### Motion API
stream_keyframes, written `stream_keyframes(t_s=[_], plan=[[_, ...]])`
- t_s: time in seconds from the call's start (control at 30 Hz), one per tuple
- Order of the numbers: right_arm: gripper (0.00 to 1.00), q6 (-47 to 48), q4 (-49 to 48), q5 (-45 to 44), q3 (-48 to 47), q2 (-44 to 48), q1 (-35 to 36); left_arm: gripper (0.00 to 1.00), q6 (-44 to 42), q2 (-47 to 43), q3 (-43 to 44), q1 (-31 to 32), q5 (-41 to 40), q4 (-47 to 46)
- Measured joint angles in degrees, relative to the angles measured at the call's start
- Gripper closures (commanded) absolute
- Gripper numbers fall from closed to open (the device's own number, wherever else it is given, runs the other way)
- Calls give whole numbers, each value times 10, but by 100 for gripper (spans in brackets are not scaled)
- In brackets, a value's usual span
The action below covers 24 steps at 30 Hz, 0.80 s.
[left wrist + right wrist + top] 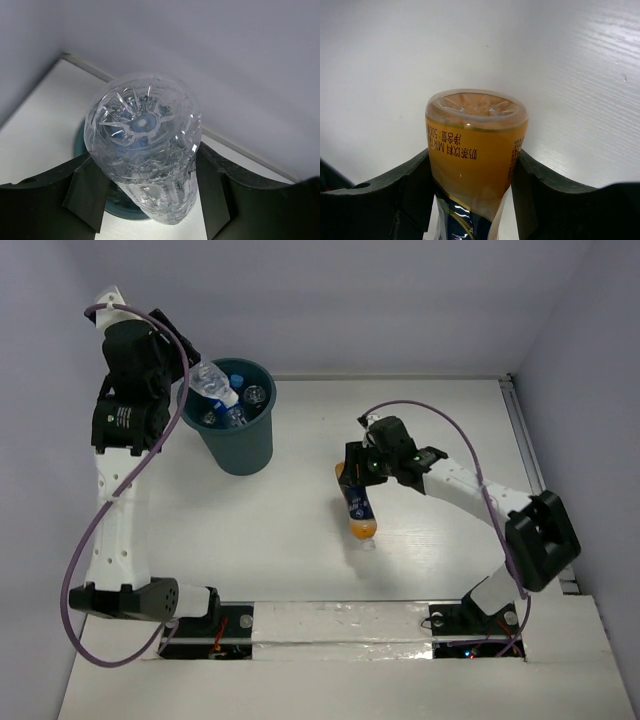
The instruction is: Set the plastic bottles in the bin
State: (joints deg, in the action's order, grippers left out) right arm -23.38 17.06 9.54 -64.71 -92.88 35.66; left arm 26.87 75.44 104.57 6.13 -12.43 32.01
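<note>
The dark teal bin [240, 445] stands at the back left with several clear bottles [243, 400] inside. My left gripper [192, 390] is shut on a clear crinkled bottle [215, 383] and holds it over the bin's left rim. In the left wrist view this bottle [145, 145] fills the gap between the fingers [87, 192], base toward the camera, with the bin's rim [79, 145] beneath. My right gripper [365, 465] is shut on the orange bottle with a dark label [358, 508], low over the table's middle. In the right wrist view the orange bottle [475, 150] sits between both fingers [535, 195].
White walls close the table at the back and sides. A metal rail [535, 470] runs along the right edge. Purple cables loop off both arms. The white tabletop [300, 540] lies between the bin and the orange bottle.
</note>
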Motion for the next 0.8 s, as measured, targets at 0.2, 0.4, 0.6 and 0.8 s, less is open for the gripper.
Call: stream_keyframes(t_s=[0.2, 0.4, 0.6, 0.8], plan=[[44, -7, 7, -4, 3, 98, 0, 65, -65, 62, 20, -13, -92, 21], [44, -14, 41, -6, -41, 111, 0, 62, -113, 79, -33, -13, -145, -2], [44, -35, 48, 0, -138, 110, 0, 47, -127, 64, -142, -13, -151, -75], [44, -102, -12, 11, -270, 65, 0, 1, -129, 56, -200, -13, -129, -112]])
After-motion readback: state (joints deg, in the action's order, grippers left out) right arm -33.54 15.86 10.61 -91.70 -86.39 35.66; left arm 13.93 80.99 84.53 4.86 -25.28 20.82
